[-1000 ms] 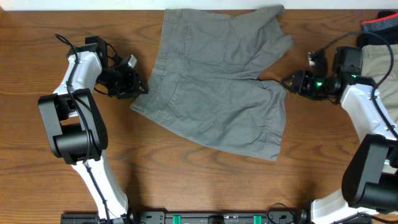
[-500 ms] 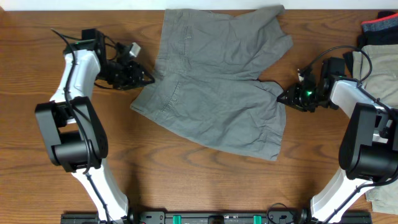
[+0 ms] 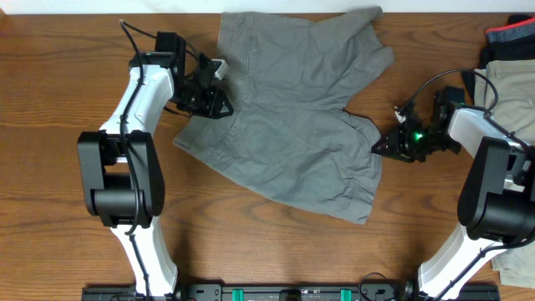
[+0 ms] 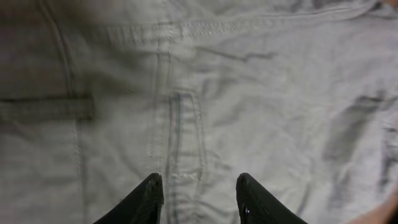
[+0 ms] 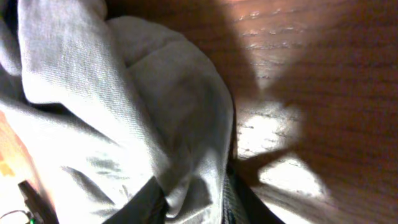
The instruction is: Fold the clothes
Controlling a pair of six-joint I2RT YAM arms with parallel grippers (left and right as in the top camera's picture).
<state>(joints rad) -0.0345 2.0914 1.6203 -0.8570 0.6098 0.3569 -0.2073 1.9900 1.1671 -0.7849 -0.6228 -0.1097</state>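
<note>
I find the grey shorts [image 3: 292, 117] spread at the middle of the surface's [image 3: 50, 209] far edge. Left pincer [image 4: 199, 199] hangs open over their waistband. Right pincer [image 5: 193, 199] is closed on the nearer leg's hem.

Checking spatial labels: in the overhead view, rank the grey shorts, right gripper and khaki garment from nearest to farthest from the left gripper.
1. grey shorts: directly under the left gripper, at the waistband.
2. right gripper: across the shorts, at the leg hem.
3. khaki garment: far right edge of the view.
</note>
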